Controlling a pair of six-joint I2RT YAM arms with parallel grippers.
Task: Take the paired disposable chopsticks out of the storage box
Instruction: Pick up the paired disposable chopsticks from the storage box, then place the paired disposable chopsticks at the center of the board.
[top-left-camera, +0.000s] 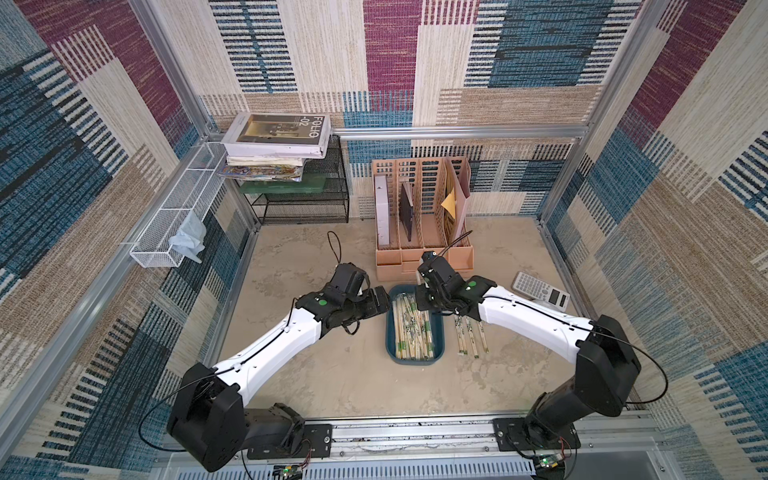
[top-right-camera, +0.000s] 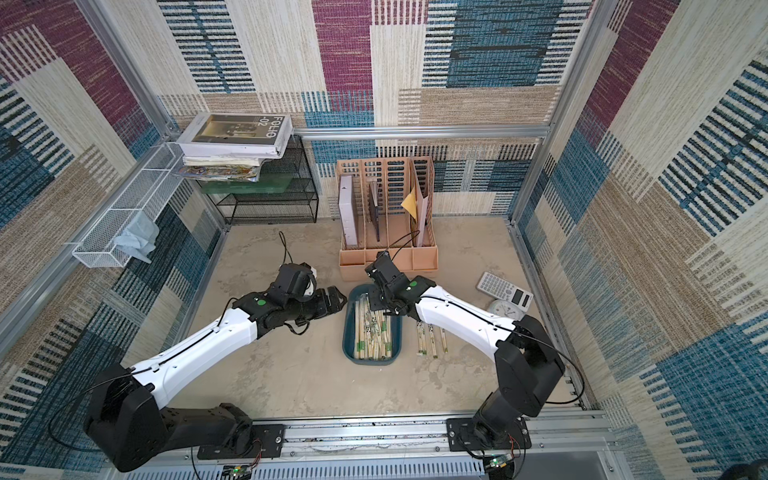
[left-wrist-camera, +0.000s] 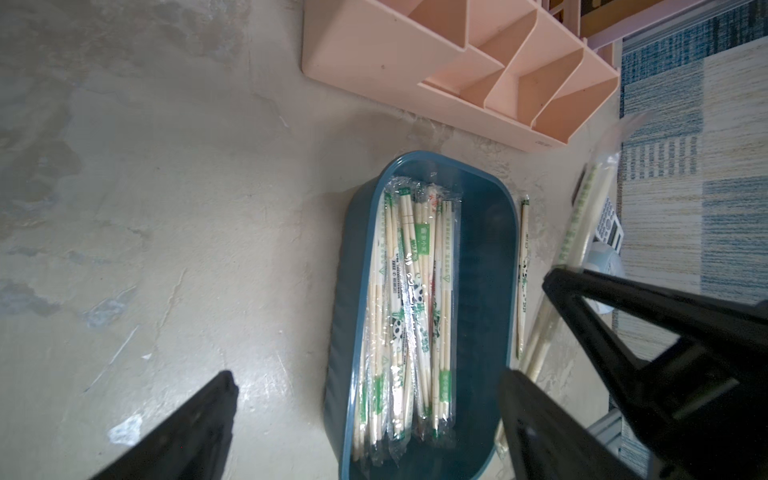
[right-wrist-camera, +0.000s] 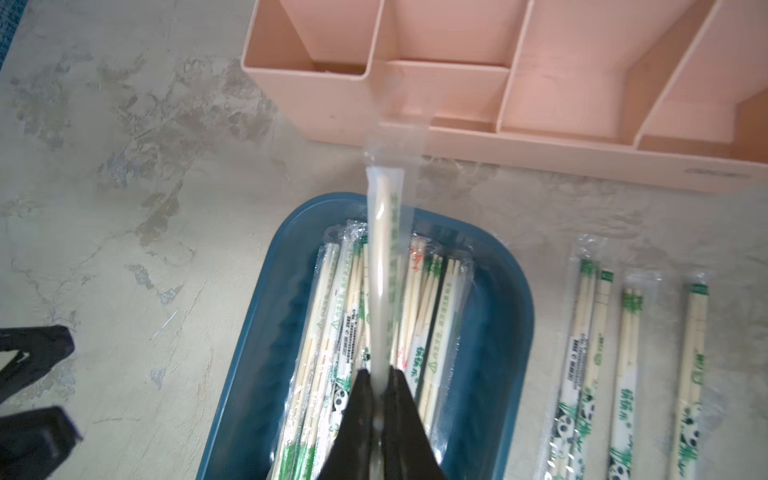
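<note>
The desk (top-left-camera: 332, 374) carries the teal storage box (top-left-camera: 415, 360) at its middle, between the two arms. Most paired disposable chopsticks (top-left-camera: 411, 332) lie lengthwise in the box, and a few set-out pairs (top-left-camera: 469, 336) lie on the desk just beside it on the robot's right. The left gripper (top-right-camera: 338, 298) hangs released near the box's left rim, grasping nothing. The right gripper (right-wrist-camera: 379, 374) is clenched on one wrapped pair (right-wrist-camera: 384, 270), held above the box. Each pair looks light and stiff, but the clear film is probably slippery. It is best pinched across the sticks near mid-length, not on the empty film end.
</note>
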